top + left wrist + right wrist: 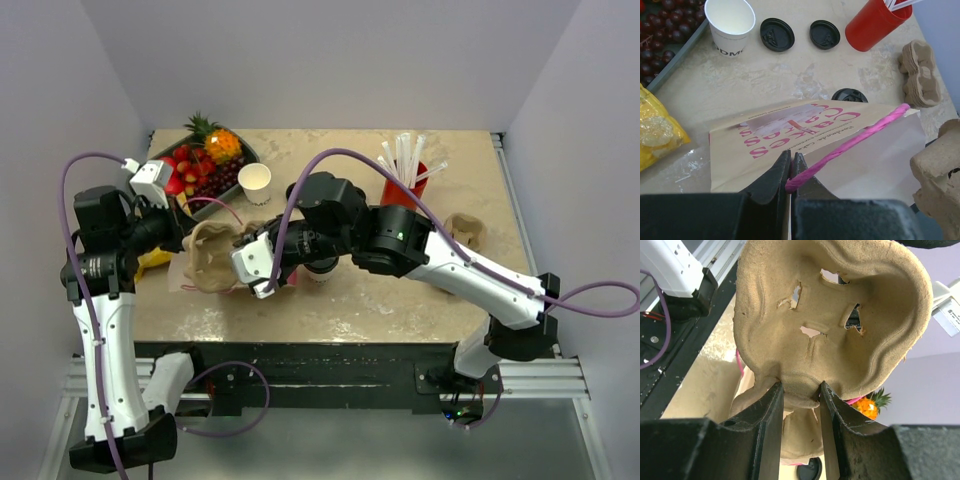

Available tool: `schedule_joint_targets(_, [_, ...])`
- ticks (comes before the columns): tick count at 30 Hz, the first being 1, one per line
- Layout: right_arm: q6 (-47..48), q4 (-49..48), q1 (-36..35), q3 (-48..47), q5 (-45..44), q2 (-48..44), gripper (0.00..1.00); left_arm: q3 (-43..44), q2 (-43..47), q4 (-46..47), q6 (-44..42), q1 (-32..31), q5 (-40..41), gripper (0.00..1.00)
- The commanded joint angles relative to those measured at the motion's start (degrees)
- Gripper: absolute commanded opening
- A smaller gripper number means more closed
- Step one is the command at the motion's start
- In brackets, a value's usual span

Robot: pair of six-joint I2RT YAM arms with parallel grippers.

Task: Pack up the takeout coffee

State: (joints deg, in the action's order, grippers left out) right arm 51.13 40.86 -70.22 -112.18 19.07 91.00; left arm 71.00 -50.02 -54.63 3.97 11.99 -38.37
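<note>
The white paper cup [254, 182] [730, 22] stands open-topped at the back, beside the fruit tray. Two black lids [777, 34] [824, 34] lie next to it, and a third lid [849, 95] peeks over the top edge of the bag. My left gripper [791, 157] [188, 222] is shut on the pink twisted handle [855, 140] of a brown paper bag [765, 145] with pink lettering. My right gripper [800, 387] [235, 262] is shut on the middle ridge of a pulp cup carrier [830, 315] [210, 255], held over the bag.
A red cup of white straws [405, 170] [875, 22] stands at the back right. A stack of pulp carriers [465, 232] [920, 72] lies right of centre. A grey tray of fruit [165, 150] sits back left, and a yellow snack bag [655, 132] lies left of the bag.
</note>
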Motion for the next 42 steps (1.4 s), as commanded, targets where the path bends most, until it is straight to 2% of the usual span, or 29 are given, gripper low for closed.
schedule_joint_targets(1, [2.04,-5.79,-0.98,0.82,-0.43,-0.65,0.31,1.95,0.8,-1.18,2.01,0.75,-3.2,0.0])
schedule_joint_targets(13, [-2.35,-10.98,-1.77,3.98,-2.55,0.32,0.3,4.23,0.54,-1.53,3.86,1.55,-5.05,0.0])
schedule_joint_targets(23, [1.07,-11.16,-2.12,11.1,-4.83,-1.09,0.29,4.76,1.59,-2.94,3.07,1.55,-5.49,0.0])
schedule_joint_targets(36, [0.72,-5.18,-2.21,10.49,-9.22,0.84,0.28,3.44,4.75,-3.64,1.31,1.46,-5.4,0.0])
schedule_joint_targets(42, [0.81,-0.96,-3.17,7.77,-11.77,3.04,0.28,4.41,5.11,-2.85,3.41,1.55,-7.86,0.0])
